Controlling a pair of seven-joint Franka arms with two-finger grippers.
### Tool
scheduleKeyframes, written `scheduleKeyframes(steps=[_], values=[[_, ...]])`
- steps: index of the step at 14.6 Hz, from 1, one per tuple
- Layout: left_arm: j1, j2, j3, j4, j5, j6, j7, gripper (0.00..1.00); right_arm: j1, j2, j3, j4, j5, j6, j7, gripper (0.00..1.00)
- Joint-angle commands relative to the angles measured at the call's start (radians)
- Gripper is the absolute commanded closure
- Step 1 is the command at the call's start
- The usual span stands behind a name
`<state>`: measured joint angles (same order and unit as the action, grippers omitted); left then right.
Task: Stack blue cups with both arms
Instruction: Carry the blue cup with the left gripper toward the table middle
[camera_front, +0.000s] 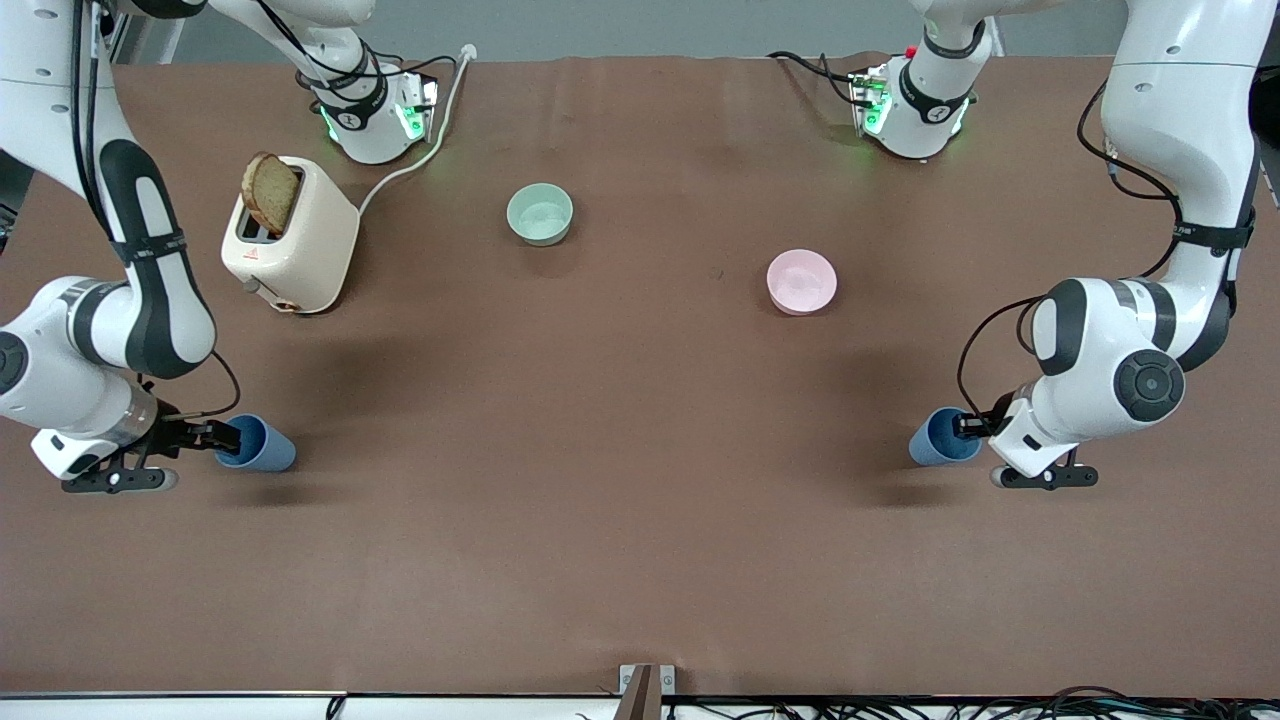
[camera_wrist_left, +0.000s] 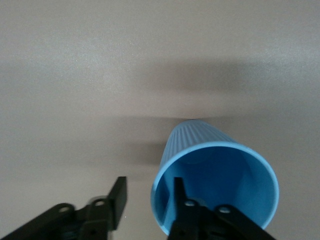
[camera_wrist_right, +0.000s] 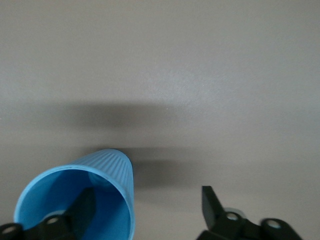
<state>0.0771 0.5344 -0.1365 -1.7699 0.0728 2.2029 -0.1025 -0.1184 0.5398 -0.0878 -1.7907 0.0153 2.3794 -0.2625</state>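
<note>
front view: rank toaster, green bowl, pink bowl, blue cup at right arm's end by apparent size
1. Toaster, clearly largest.
2. Pink bowl and pale green bowl: too alike to rank; pink lies nearer the camera, which may explain any edge.
3. Blue cup, smallest, partly hidden by the right end effector, which has one finger inside it.

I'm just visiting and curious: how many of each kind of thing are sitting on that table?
Blue cups: 2 (one at the right gripper, cup; one at the left gripper, cup)
Bowls: 2 (pale green bowl, pink bowl)
Toaster: 1
Toast slice: 1
Total: 6
</note>
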Motion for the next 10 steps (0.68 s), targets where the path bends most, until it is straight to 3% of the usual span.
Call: scheduleKeyframes(steps=[1, 2, 4, 5, 8, 10], values=[[0.003, 0.004, -0.005, 0.018, 0.005, -0.002, 0.004, 1.00, 0.002, -0.001, 0.008, -0.016, 0.006, 0.012, -0.009, 0.39], [0.001, 0.002, -0.005, 0.018, 0.005, -0.006, 0.006, 1.00, 0.002, 0.000, 0.008, -0.016, 0.006, 0.011, -0.007, 0.54], [0.001, -0.017, -0.008, 0.050, 0.007, -0.026, -0.002, 1.00, 0.006, 0.005, 0.010, -0.012, 0.008, 0.003, 0.003, 0.95], [-0.013, -0.028, -0.009, 0.079, 0.007, -0.085, -0.014, 1.00, 0.010, 0.003, 0.010, -0.009, 0.008, 0.000, 0.003, 0.99], [-0.060, -0.066, -0.049, 0.180, 0.007, -0.250, -0.061, 1.00, 0.010, 0.005, 0.010, -0.007, 0.008, -0.003, -0.001, 0.99], [-0.098, -0.070, -0.133, 0.201, -0.001, -0.272, -0.199, 1.00, 0.011, 0.003, 0.010, -0.007, 0.008, -0.005, -0.001, 0.99]])
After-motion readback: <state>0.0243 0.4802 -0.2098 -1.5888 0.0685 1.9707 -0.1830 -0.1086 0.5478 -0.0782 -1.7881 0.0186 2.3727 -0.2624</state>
